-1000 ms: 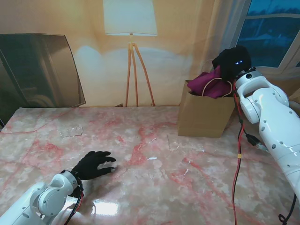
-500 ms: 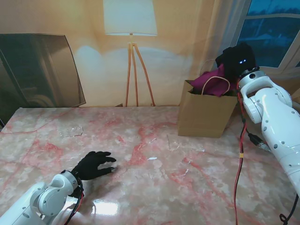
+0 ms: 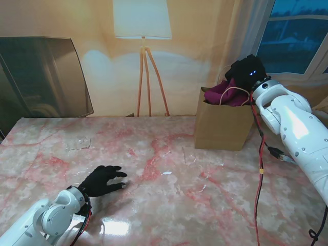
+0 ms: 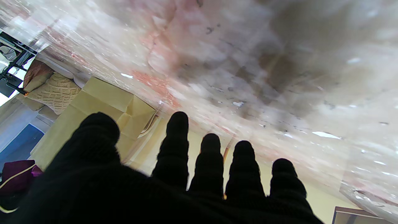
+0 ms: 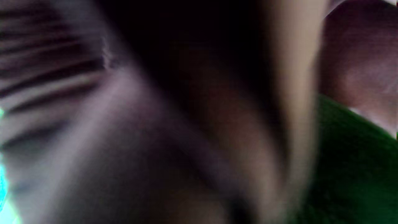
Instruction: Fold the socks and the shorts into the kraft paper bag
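The robot's black-gloved right hand hovers directly over maroon fabric shorts bulging from the brown kraft paper bag at the tabletop's far right edge, its grip unreadable.

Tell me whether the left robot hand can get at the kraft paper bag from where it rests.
Probably not: the left robot hand lies near me, the kraft paper bag stands far right, bare table between them.
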`<state>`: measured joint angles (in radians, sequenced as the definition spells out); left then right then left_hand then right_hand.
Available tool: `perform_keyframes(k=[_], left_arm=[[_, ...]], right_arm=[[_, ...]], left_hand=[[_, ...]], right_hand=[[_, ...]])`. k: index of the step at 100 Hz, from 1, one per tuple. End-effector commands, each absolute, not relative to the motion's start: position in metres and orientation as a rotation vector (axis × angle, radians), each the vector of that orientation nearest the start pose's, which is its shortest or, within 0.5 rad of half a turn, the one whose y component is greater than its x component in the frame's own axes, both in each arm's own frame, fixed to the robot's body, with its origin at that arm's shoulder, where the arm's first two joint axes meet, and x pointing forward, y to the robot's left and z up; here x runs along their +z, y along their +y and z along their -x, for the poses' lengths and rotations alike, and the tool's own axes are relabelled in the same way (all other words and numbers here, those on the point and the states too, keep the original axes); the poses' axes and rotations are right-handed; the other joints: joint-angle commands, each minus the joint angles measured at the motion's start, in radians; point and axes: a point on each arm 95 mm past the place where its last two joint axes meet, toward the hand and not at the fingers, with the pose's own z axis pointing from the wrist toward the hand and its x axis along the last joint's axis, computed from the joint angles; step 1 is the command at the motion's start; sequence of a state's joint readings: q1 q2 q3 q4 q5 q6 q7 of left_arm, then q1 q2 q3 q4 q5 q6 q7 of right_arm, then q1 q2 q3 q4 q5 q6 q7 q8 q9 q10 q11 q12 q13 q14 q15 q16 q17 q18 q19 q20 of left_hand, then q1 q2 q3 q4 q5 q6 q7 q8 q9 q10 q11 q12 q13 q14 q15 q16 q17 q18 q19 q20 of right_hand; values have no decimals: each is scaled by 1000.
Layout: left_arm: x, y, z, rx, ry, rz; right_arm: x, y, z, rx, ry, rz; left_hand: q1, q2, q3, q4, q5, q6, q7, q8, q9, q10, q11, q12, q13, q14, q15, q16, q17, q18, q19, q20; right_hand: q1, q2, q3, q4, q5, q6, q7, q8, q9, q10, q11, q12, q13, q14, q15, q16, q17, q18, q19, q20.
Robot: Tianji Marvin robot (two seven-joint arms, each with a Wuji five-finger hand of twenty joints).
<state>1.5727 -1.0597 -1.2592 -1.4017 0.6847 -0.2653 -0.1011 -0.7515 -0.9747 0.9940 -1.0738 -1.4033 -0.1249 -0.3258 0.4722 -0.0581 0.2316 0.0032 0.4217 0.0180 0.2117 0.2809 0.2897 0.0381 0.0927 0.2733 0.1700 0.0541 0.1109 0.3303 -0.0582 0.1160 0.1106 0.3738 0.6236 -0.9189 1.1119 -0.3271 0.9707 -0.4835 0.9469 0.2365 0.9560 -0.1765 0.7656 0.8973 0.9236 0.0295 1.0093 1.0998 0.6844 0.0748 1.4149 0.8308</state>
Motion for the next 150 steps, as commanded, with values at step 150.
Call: perform_keyframes(k=[150], left_arm=[[-390,46,-389,-1608,1636,1570]], right_arm=[[-92,-98,-560,1275,1395,-626]], left_hand=[[12,36,-29,29,31,-5,-1,12,-4,24,-10,-7,-34,-28,-23,-14,-4,2,-41,13]], right_hand=[[197,76,164,68,-78,193,-211,271,114,98,-180,-309,250,48,-357,-234,294,-38,-169,-237]])
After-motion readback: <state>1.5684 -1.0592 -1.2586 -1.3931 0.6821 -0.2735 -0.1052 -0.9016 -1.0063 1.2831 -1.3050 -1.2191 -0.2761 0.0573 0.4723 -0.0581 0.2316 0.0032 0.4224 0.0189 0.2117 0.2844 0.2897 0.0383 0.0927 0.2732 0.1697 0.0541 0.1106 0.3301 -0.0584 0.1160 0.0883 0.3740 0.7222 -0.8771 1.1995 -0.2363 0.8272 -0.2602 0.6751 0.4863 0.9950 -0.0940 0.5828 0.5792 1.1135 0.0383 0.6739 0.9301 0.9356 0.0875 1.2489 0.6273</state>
